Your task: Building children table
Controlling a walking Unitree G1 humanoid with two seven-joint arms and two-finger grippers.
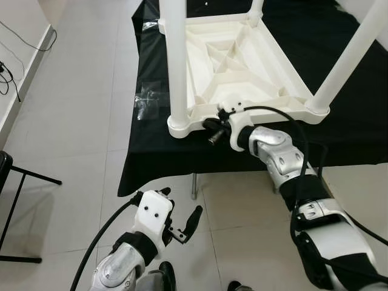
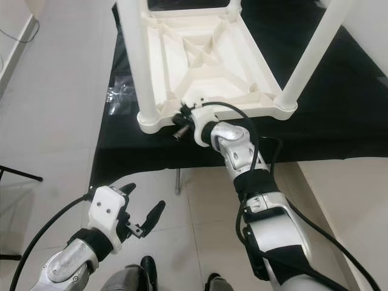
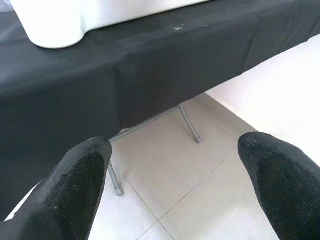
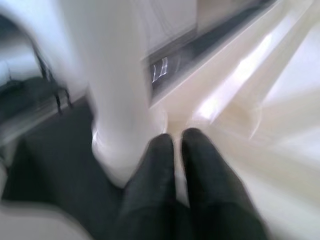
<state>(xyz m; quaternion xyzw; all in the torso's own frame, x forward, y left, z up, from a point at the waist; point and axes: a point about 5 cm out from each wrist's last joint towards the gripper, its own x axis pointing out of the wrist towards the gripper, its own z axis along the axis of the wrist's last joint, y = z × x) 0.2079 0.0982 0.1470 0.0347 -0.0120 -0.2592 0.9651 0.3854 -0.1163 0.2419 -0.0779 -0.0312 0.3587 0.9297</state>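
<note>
White plastic children's table point(image 1: 242, 60) lies upside down on the black-draped bench point(image 1: 357, 121), its ribbed underside facing up and its round legs standing upward; its near edge runs close to the bench's near edge. The right gripper point(image 1: 215, 128) is at that near rim, just beside the base of the near-left leg point(image 1: 177, 66). In the right wrist view, which is blurred, its two black fingers point(image 4: 160, 165) lie almost together with only a thin slit between them, their tips against the white rim next to the leg's foot; whether any plastic is pinched in that slit cannot be told. The silver right arm point(image 1: 285, 157) reaches up from the lower right, over the bench's near edge, with a black cable point(image 1: 285, 118) looping above its wrist.

The near-right leg point(image 1: 351, 54) rises from the table's other near corner, well apart from the gripper.

The left gripper point(image 1: 182, 227) is over the tiled floor point(image 1: 73, 151), about level with the bench top and in front of the bench's near-left corner, well apart from the table. Its fingers point(image 3: 75, 185) are spread wide and hold nothing; between them the left wrist view shows the hanging black cloth and a grey metal bench leg point(image 3: 190, 125) on the tiles
</note>
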